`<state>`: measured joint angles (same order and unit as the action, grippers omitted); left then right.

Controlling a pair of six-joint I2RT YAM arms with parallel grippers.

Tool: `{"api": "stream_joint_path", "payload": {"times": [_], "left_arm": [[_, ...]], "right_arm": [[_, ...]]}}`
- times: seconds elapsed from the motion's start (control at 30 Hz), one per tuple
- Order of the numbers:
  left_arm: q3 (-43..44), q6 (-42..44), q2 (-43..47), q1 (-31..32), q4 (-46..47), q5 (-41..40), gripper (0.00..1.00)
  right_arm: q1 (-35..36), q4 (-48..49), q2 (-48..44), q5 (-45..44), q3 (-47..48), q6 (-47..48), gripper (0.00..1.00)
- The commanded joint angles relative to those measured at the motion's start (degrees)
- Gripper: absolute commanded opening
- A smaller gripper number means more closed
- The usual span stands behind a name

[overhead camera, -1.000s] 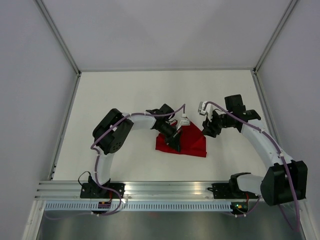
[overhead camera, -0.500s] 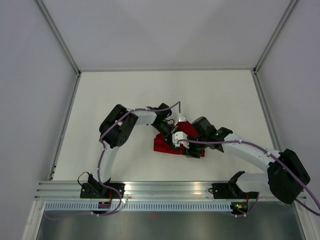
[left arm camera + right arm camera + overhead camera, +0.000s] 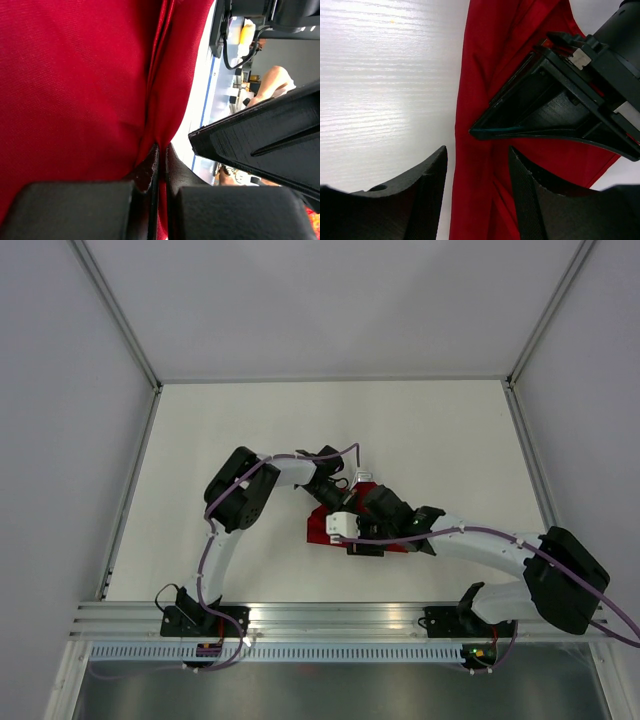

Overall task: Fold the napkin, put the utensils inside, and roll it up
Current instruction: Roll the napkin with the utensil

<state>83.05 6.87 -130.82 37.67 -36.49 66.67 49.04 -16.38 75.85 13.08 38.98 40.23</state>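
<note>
napkin (image 3: 318, 528) on table (image 3: 230, 420) (near its middle)

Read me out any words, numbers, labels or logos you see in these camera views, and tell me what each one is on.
No text can be read in any view.
The napkin is plain red, with no print.
The table shows no marking.
The coloured specks at the near edge are too small to read.
The background clutter in the left wrist view is too blurred to give any letters.
</note>
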Motion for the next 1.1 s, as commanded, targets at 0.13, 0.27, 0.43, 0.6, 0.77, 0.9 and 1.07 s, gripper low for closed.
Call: {"api": "stream_joint_path", "payload": {"times": [0.13,0.27,0.43,0.6,0.77,0.9,1.07], "left_arm": [[0.98,-0.81,-4.97,-0.93,-1.92,-12.71,0.02],[1.77,-1.34,-5.67,-1.19,-2.44,-12.97,0.02],[1.94,-1.34,-5.93,-1.37,-2.80,-12.97,0.03],[1.95,-0.81,-5.85,-1.37,-3.24,-13.32,0.04],[1.94,-0.63,-5.41,-1.63,-3.32,-12.97,0.12],[2.03,-0.63,-4.09,-1.81,-3.24,-12.97,0.24],[1.42,-1.51,-1.02,-2.69,-1.66,-11.48,0.31]], "right_arm": [[2.29,3.02,2.10,-6.22,-0.75,-1.47,0.58],[2.99,4.07,3.94,-7.28,-1.27,-1.47,0.58],[3.43,6.18,5.71,-9.04,-2.07,-1.12,0.59],[3.43,8.12,7.64,-9.57,-3.21,-0.59,0.56],[3.52,8.74,8.96,-9.65,-4.18,-0.33,0.38],[3.52,8.73,9.49,-9.22,-4.53,-0.24,0.21],[3.35,6.99,11.06,-7.20,-4.44,0.20,0.12]]}}
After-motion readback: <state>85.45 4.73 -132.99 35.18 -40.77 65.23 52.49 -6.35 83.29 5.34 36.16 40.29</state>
